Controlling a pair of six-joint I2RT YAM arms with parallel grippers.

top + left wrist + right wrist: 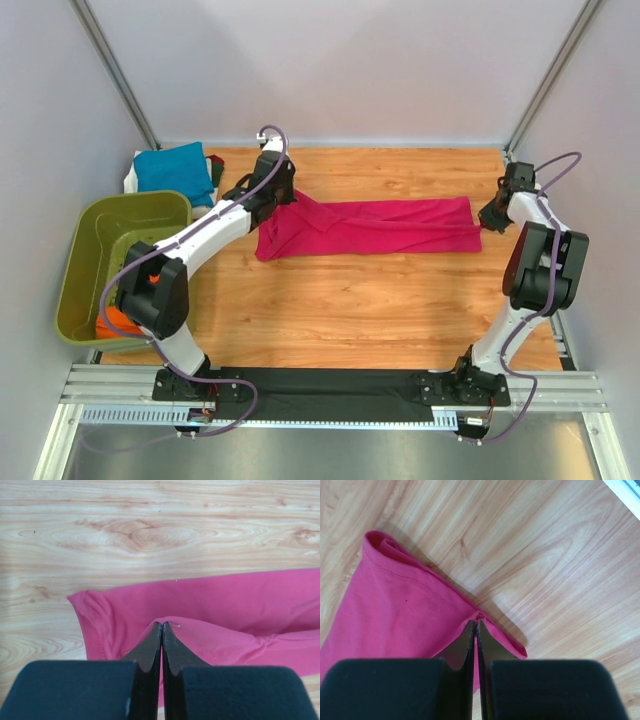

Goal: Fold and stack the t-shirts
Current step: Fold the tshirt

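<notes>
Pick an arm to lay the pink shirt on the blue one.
Left arm, probably. Its jaws hold the pink shirt at the end nearer the blue shirt; the right arm holds the opposite end.

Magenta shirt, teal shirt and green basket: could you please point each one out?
magenta shirt (370, 225), top view, middle of the cloth.
teal shirt (174, 170), top view, centre of its upper face.
green basket (78, 268), top view, left wall.

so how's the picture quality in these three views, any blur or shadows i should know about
Top external: even, soft light, sharp throughout, only faint shadows beside the magenta t-shirt. Left wrist: cloth and wood grain crisp, the left gripper blurred up close. Right wrist: same near blur on the right gripper, and a soft shadow on the table beside the pinched hem.
</notes>
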